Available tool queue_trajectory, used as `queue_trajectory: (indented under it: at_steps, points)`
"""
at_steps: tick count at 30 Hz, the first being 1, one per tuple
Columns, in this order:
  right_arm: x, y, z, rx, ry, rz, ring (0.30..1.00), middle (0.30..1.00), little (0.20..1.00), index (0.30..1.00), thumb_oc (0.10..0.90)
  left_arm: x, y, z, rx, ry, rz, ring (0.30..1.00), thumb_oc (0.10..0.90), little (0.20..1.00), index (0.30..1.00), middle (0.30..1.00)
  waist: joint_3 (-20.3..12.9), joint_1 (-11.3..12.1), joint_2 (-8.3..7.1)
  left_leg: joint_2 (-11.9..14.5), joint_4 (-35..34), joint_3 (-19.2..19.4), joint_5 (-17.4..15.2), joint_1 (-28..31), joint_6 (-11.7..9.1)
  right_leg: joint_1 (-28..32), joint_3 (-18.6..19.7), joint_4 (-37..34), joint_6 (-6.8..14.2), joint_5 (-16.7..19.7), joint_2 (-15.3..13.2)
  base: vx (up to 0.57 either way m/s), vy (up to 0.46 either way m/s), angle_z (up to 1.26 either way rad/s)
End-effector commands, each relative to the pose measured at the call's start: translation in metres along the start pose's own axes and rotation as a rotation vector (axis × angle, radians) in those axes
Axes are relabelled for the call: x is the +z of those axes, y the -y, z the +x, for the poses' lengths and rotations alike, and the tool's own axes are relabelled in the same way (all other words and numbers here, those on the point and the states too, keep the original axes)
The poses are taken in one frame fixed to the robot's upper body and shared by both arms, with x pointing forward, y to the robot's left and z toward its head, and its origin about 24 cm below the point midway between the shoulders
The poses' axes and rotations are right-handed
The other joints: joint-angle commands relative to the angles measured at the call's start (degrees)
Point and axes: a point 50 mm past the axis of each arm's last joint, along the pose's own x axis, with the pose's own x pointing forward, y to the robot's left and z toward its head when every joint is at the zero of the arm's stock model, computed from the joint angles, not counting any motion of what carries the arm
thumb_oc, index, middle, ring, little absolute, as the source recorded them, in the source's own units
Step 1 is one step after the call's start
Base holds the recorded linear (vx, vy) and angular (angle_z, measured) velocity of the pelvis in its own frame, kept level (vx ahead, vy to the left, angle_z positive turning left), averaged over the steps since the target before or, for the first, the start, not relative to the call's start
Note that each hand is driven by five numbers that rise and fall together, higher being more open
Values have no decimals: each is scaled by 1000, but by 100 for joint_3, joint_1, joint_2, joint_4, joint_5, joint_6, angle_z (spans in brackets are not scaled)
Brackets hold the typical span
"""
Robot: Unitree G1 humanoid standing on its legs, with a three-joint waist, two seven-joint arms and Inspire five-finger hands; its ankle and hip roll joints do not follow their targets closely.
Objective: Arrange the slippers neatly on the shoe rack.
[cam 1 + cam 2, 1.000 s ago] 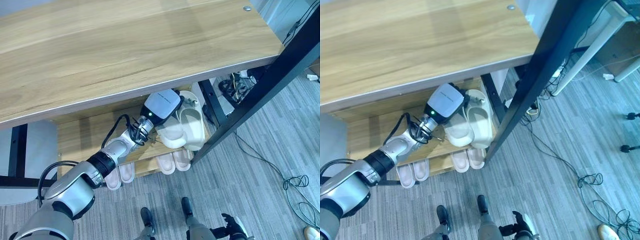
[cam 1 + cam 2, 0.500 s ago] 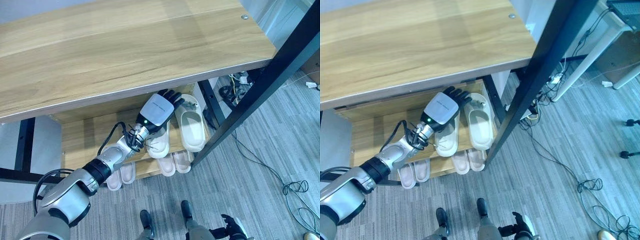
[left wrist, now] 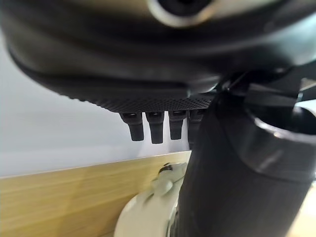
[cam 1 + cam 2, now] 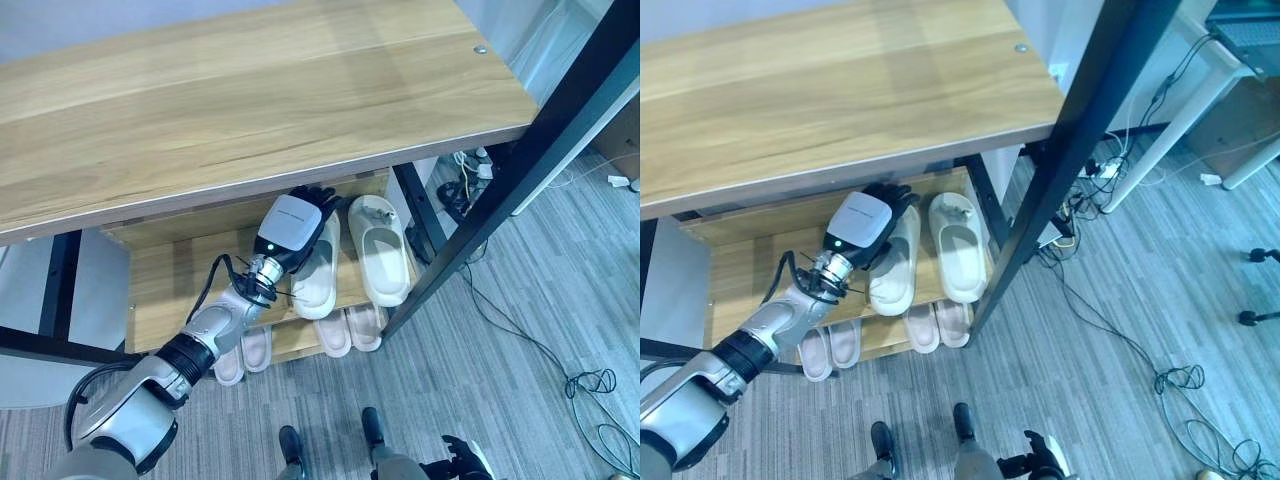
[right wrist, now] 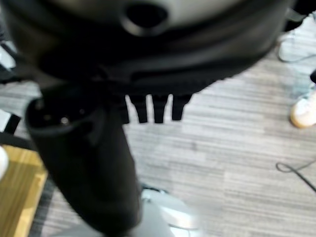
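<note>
Two cream slippers lie side by side, toes inward, on the rack's middle shelf point(image 4: 170, 285): the left slipper point(image 4: 318, 272) and the right slipper point(image 4: 381, 250). My left hand point(image 4: 290, 222) reaches under the top board and hovers over the left slipper's toe side, fingers point(image 3: 152, 130) straight and open, holding nothing. The left wrist view shows part of a cream slipper point(image 3: 148, 207) on the wooden shelf past the thumb. My right hand point(image 5: 148, 106) hangs open over the grey floor, low beside my body point(image 4: 462, 458).
The wide wooden top board point(image 4: 250, 100) overhangs the shelf. A black post point(image 4: 500, 190) stands just right of the slippers. Two pinkish pairs point(image 4: 240, 350) point(image 4: 350, 325) sit on the bottom shelf. Cables point(image 4: 590, 385) lie on the floor at right, and a light shoe point(image 5: 303, 111) lies there too.
My left hand let go of the left slipper, which now lies flat beside the right one. The hand has opened and drawn back to the left. The camera shifted slightly.
</note>
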Motion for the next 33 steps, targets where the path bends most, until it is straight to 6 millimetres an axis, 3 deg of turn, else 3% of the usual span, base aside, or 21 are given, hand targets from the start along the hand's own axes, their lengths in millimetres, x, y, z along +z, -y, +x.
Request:
queue_trajectory:
  at_steps: [1, 15, 25, 33]
  points:
    - [-23, -20, -10, 71, -59, 0, 900, 900, 900, 900, 800, -22, -53, 22, 256, -85, -21, 900, 800, 900, 900, 900, -277, 171, -230, -93, 13, -281, -635, 213, -88, -143, -90, 26, 503, -243, -258, 0, 0, 0]
    - [-32, -27, -13, 99, -108, 16, 900, 900, 900, 900, 800, -17, -42, 3, 230, -116, -239, 900, 800, 900, 900, 900, -402, 214, -227, -103, 13, -311, -629, 219, -73, -120, -109, 26, 491, -253, -262, 0, 0, 0]
    - [-35, -30, -15, 110, -121, 16, 900, 900, 900, 900, 800, -29, -58, -8, 329, -146, -266, 900, 800, 900, 900, 900, -481, 281, -289, -101, 13, -329, -671, 468, -84, 167, -170, 26, 499, -319, -269, 9, -2, 1]
    - [-37, -31, -15, 125, -140, 15, 900, 900, 900, 900, 800, -41, -25, -42, 171, -238, -267, 900, 800, 900, 900, 900, -585, 380, -364, -107, 13, -378, -722, 704, -88, 421, -254, 26, 496, -364, -283, 23, -3, 2]
